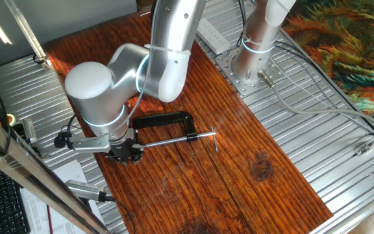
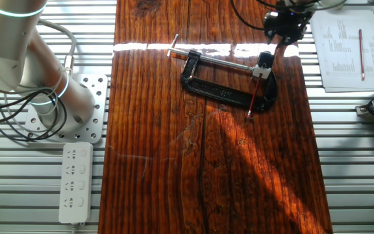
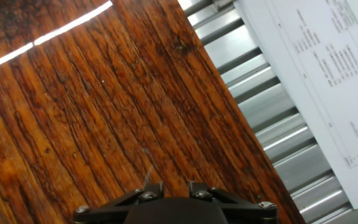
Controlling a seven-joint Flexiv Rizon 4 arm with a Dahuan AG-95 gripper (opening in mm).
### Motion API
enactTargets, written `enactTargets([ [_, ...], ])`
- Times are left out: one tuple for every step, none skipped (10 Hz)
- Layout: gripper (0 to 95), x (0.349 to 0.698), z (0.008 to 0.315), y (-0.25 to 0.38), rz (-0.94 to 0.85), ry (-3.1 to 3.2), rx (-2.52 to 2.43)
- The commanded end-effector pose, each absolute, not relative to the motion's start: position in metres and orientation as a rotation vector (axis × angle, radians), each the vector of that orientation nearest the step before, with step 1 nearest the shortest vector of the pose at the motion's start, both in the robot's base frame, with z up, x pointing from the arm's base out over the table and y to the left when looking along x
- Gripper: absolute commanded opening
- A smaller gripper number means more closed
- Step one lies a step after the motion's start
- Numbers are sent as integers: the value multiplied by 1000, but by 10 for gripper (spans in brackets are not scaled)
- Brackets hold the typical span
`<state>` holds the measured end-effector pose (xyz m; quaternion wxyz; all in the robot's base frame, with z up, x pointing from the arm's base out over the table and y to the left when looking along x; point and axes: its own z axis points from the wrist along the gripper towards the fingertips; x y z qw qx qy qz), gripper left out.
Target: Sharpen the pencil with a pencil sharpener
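In the other fixed view the pencil (image 2: 254, 97), a thin red stick, slants from the tiny white pencil sharpener (image 2: 263, 65) down to the wood; its upper end is at the sharpener. The sharpener sits at the right end of a black C-clamp (image 2: 219, 90). My gripper (image 2: 283, 32) hovers just beyond the sharpener near the table's far right corner, apart from the pencil. In the hand view my gripper (image 3: 174, 185) shows two short fingers with a narrow gap and bare wood between them, holding nothing. In one fixed view the arm hides pencil and sharpener; my gripper (image 1: 125, 155) hangs by the clamp (image 1: 164, 121).
The clamp's silver screw rod (image 2: 219, 62) runs across the wooden table (image 2: 174, 162). A printed sheet (image 2: 346, 49) with a red pen (image 2: 361, 45) lies on the metal surface right of the table. The arm's base (image 2: 76, 110) and a power strip (image 2: 74, 182) stand left.
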<state>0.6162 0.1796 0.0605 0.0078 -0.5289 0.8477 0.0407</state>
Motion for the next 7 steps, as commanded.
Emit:
enactTargets([
  [190,615,57,179,135,2639,-1667],
  [190,612,55,177,141,2637,-1664],
  [190,612,55,177,140,2636,-1666],
  [190,612,54,178,133,2637,-1672],
  [190,611,52,178,129,2635,-1677],
  [190,611,50,178,127,2636,-1676],
  [190,610,48,179,117,2638,-1681],
])
